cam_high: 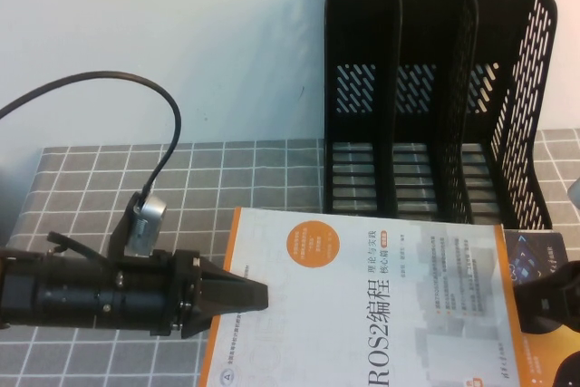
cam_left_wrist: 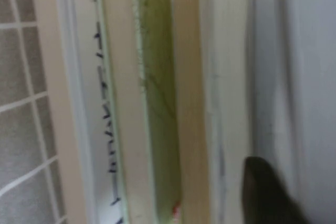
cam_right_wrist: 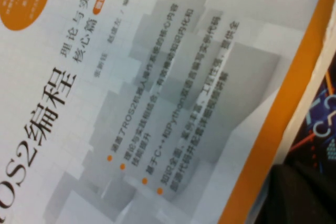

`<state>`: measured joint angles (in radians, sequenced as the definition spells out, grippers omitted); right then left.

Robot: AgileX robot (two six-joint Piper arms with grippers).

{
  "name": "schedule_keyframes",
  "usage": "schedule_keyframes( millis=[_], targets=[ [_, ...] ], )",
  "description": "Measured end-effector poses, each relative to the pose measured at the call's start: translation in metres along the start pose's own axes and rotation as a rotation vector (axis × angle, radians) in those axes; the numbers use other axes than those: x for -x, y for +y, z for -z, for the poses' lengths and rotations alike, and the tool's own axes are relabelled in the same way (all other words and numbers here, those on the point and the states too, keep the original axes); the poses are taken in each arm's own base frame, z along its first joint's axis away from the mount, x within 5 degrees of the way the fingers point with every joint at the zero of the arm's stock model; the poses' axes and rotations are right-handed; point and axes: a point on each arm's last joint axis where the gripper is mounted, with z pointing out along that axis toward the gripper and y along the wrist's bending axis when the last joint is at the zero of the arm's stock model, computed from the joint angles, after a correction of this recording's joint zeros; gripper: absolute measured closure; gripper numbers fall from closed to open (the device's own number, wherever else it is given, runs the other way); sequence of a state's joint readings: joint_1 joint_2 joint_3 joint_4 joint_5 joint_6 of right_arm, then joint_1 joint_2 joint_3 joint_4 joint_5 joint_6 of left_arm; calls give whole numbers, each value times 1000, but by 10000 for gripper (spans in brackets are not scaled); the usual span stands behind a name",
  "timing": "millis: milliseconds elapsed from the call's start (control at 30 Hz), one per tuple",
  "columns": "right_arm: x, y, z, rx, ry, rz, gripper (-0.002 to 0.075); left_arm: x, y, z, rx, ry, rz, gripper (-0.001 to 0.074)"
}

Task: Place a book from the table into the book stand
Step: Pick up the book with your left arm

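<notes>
A white book (cam_high: 362,314) with an orange border and "ROS2" on its cover lies on top of a stack at the near middle of the table. It fills the right wrist view (cam_right_wrist: 157,103). The black book stand (cam_high: 426,97), with three empty slots, stands at the back right. My left gripper (cam_high: 258,296) reaches from the left and its tip lies over the book's left edge. The left wrist view shows page edges and the tip (cam_left_wrist: 262,192) against the white cover (cam_left_wrist: 310,77). My right gripper (cam_high: 544,301) sits at the book's right edge, dark in its own view (cam_right_wrist: 304,192).
A dark book (cam_high: 536,256) with blue graphics lies under the white one and sticks out on the right (cam_right_wrist: 320,114). A grey checked cloth (cam_high: 136,169) covers the table. A black cable (cam_high: 136,88) loops behind the left arm. A white wall stands behind.
</notes>
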<state>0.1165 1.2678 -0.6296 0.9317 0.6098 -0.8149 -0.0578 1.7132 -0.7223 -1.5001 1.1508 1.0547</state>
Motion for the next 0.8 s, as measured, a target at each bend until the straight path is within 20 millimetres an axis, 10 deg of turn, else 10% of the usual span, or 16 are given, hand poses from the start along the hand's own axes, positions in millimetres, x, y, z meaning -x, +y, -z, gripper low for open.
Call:
schedule_keyframes(
  millis=[400, 800],
  targets=[
    [3, 1, 14, -85, 50, 123, 729, 7, -6, 35, 22, -80, 10, 631],
    [23, 24, 75, -231, -71, 243, 729, 45, -135, 73, 163, -236, -259, 631]
  ],
)
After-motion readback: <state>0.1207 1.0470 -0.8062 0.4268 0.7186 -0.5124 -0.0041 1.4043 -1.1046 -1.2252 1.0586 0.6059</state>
